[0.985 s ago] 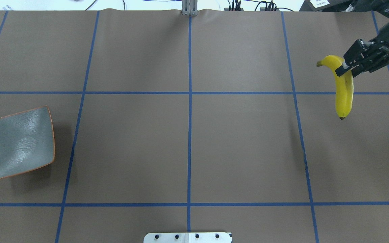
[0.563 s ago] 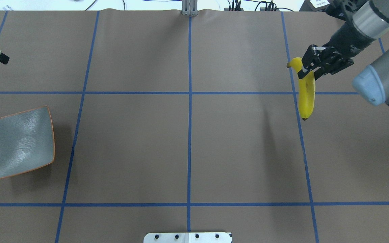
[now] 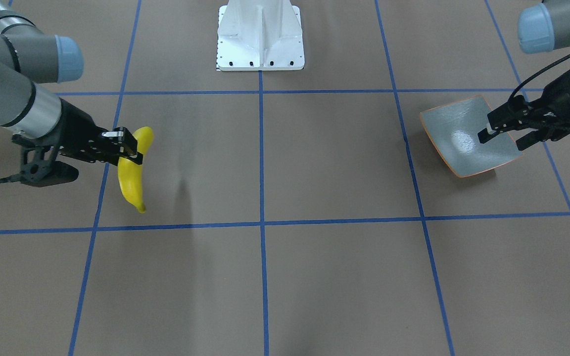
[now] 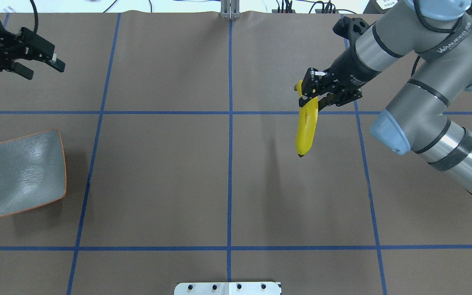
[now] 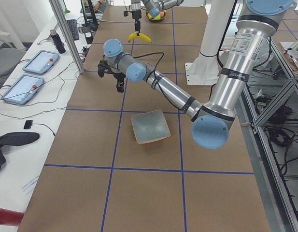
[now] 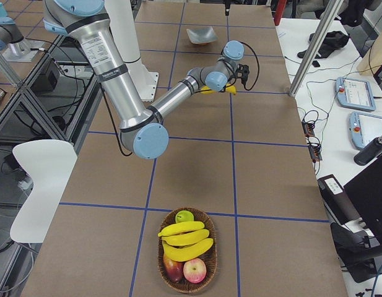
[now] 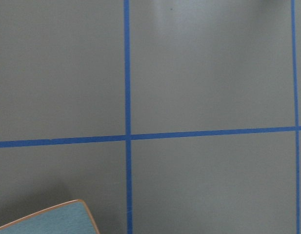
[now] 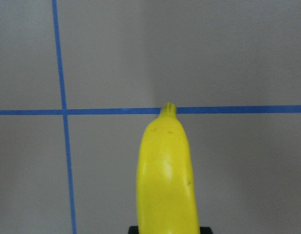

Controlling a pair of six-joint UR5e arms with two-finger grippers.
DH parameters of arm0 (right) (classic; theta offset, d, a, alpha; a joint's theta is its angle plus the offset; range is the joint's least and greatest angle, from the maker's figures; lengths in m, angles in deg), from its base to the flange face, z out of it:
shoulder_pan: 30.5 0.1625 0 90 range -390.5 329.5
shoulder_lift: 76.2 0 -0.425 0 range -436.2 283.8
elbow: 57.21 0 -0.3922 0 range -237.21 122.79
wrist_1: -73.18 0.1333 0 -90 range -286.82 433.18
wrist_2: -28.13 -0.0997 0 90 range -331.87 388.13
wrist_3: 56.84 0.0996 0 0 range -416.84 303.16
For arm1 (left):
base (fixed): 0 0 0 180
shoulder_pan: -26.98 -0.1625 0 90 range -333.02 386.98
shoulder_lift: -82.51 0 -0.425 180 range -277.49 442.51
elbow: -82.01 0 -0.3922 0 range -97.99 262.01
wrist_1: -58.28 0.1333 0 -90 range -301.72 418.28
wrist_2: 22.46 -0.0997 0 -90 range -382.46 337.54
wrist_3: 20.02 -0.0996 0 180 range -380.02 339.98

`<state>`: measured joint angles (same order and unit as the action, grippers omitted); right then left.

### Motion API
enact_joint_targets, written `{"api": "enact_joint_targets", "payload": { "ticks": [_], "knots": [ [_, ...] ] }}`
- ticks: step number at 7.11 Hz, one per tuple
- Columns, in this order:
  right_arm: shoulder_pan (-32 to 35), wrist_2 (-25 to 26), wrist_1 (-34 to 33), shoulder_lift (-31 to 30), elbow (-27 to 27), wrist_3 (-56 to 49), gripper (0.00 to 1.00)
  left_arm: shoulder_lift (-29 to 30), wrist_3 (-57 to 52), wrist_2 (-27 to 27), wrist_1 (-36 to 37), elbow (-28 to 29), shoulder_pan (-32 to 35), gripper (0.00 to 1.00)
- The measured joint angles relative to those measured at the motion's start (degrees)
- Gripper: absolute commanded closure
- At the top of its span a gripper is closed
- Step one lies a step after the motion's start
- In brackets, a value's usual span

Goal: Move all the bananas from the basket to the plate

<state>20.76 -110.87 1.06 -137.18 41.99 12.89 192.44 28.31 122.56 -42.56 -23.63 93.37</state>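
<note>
Your basket [image 6: 210,269] sits by the right edge of the surface [image 4: 158,184], and only the two end views show it. Three bananas [image 6: 186,238] lie across it, with two red apples [image 6: 194,270] at the end nearest that edge and a green fruit [image 6: 184,216] at the other end. The plate [image 4: 23,174] lies by the left edge, well apart from the basket.

The fourth banana [image 4: 306,129] hangs above the right half of the surface. The right gripper [image 4: 308,91] has its jaws closed on the stem end, and the dark tip points down. The left gripper [image 4: 44,67] hovers near the far left corner with its jaws spread open. Between banana and plate you have brown surface crossed by blue tape lines [image 4: 230,164].

The right wrist camera puts the banana's tip over a blue line. The left wrist camera catches one corner of the plate.
</note>
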Motion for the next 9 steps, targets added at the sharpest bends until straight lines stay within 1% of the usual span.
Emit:
{"api": "enact_joint_targets", "payload": {
  "ticks": [2, 3, 4, 7, 8, 9],
  "knots": [
    [-2.1, 0.3, 6.7, 1.2, -0.5, 8.3, 1.00, 3.5, 9.5, -0.1, -9.7, 1.0, -5.5, 0.00],
    [-2.7, 0.4, 9.5, 1.4, -0.7, 11.1, 1.00, 6.3, 13.7, -0.4, -13.2, 1.3, -9.0, 0.00],
    [-3.0, 0.3, 10.8, 1.7, -0.7, 12.4, 1.00, 9.0, 17.1, -1.7, -15.2, 1.2, -12.7, 0.00],
    [-3.1, 0.1, 16.0, 2.1, -0.9, 17.3, 1.00, 14.8, 23.3, -10.3, -21.0, 1.2, -24.5, 0.00],
    [-3.1, 0.0, 18.5, 2.1, -1.0, 19.8, 1.00, 15.8, 24.2, -13.8, -24.3, 2.0, -27.1, 0.00],
    [-3.1, -0.9, 20.8, 2.1, -1.2, 21.6, 1.00, 16.2, 24.5, -15.9, -28.7, 3.6, -28.2, 0.00]
  ]
}}
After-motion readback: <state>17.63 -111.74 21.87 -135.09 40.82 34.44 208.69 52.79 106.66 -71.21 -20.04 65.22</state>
